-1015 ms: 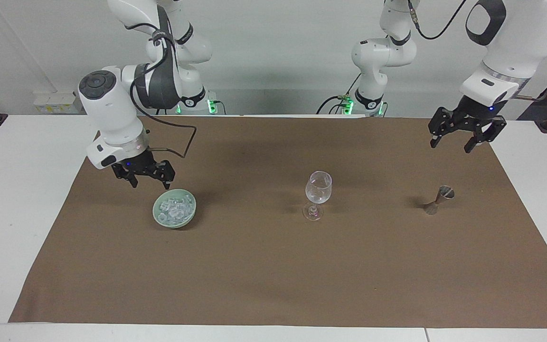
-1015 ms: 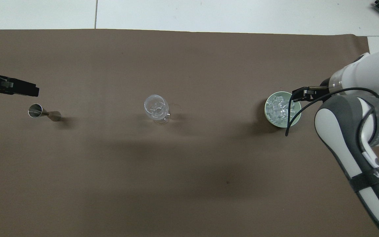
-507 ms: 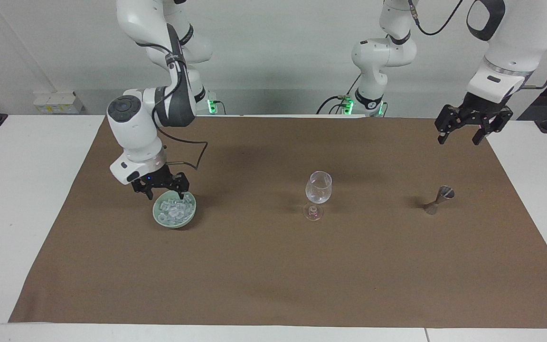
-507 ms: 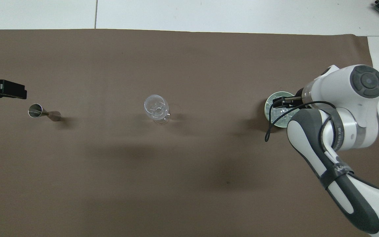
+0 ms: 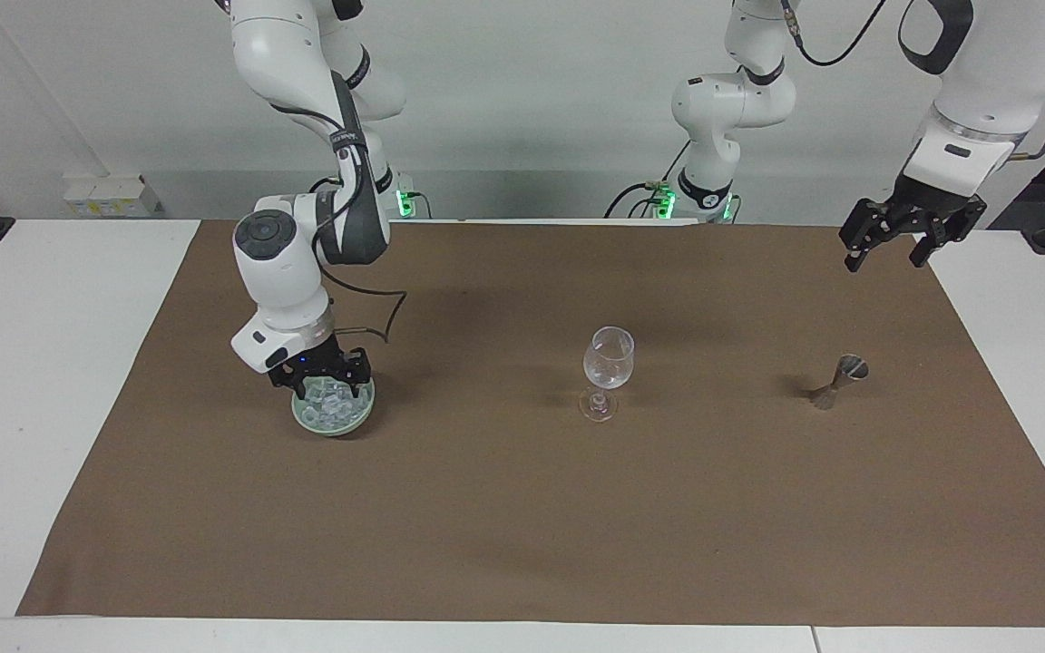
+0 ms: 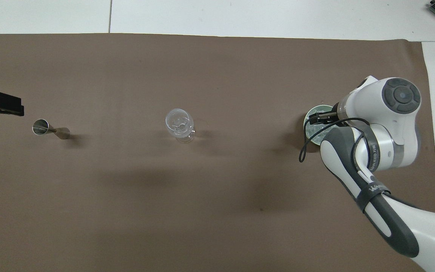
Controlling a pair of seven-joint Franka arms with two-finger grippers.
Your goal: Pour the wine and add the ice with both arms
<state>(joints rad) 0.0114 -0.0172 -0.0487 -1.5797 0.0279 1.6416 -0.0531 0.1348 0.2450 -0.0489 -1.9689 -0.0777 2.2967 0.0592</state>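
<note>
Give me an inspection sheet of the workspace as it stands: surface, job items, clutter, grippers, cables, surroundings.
Surface: white table covered by a brown mat, which lies flat.
Job's things: ice heaped in a pale green bowl toward the right arm's end; wine glass upright mid-mat; metal jigger upright toward the left arm's end.
Clutter: nothing seen.
Grippers: right gripper down in the bowl at the ice, fingers apart; left gripper raised over the mat's edge, open, holding nothing, waiting.
Cables: black cable loops from the right arm's wrist, hanging above the mat beside the bowl.
Surroundings: plain wall; green lights at both arm bases.
</note>
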